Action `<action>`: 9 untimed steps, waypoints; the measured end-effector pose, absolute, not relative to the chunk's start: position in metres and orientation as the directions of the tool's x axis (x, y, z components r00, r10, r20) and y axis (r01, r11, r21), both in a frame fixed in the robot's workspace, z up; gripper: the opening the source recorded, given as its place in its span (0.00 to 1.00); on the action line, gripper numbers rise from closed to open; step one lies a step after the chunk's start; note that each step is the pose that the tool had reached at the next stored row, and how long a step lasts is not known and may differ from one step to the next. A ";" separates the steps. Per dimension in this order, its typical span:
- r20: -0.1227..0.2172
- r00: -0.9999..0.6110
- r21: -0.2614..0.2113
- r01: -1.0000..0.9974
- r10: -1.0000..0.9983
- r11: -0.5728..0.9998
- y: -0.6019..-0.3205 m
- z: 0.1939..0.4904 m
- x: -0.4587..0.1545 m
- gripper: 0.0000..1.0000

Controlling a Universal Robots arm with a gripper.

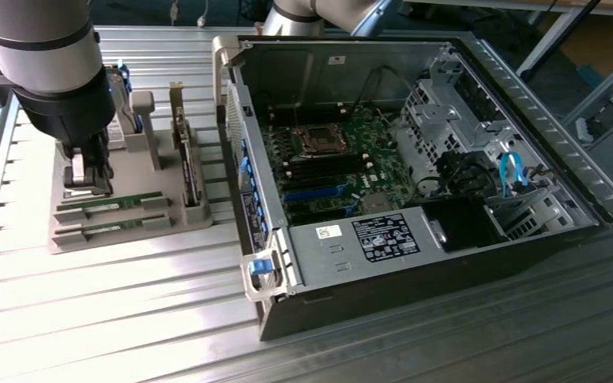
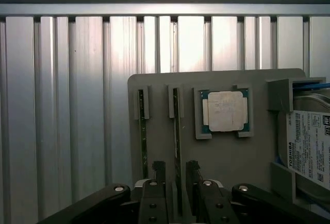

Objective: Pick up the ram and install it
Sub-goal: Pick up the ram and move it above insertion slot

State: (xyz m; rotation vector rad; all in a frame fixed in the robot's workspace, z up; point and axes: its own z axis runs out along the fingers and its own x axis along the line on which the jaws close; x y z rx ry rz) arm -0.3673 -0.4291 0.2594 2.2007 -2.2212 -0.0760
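Note:
Two green ram sticks stand on edge in slots of a grey holder. My gripper is open, with one black finger on each side of the ram stick that is nearer the square silver processor. The fingers do not press on it. The other ram stick stands free beside it. In the exterior view the gripper hangs low over the holder's front end, just above the farther ram stick. The open computer case lies at the exterior view's right, motherboard memory slots exposed.
A white-labelled hard drive sits in the holder beside the processor. Upright parts stand at the holder's back. The case's raised side wall stands between holder and motherboard. Ribbed aluminium table surrounds everything.

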 end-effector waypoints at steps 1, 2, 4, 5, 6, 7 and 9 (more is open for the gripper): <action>-0.024 -0.010 0.044 -0.999 -1.000 0.009 -0.429 0.259 -0.367 0.30; -0.024 -0.010 0.044 -0.999 -1.000 0.009 -0.429 0.259 -0.367 0.30; -0.024 -0.010 0.044 -0.999 -1.000 0.009 -0.429 0.259 -0.367 0.30; -0.025 -0.010 0.044 -0.999 -1.000 0.009 -0.430 0.259 -0.367 0.30; -0.024 -0.010 0.044 -0.999 -1.000 0.009 -0.431 0.259 -0.367 0.30; -0.024 -0.010 0.044 -0.999 -1.000 0.009 -0.433 0.259 -0.367 0.30; -0.024 -0.010 0.044 -0.999 -1.000 0.009 -0.436 0.259 -0.368 0.30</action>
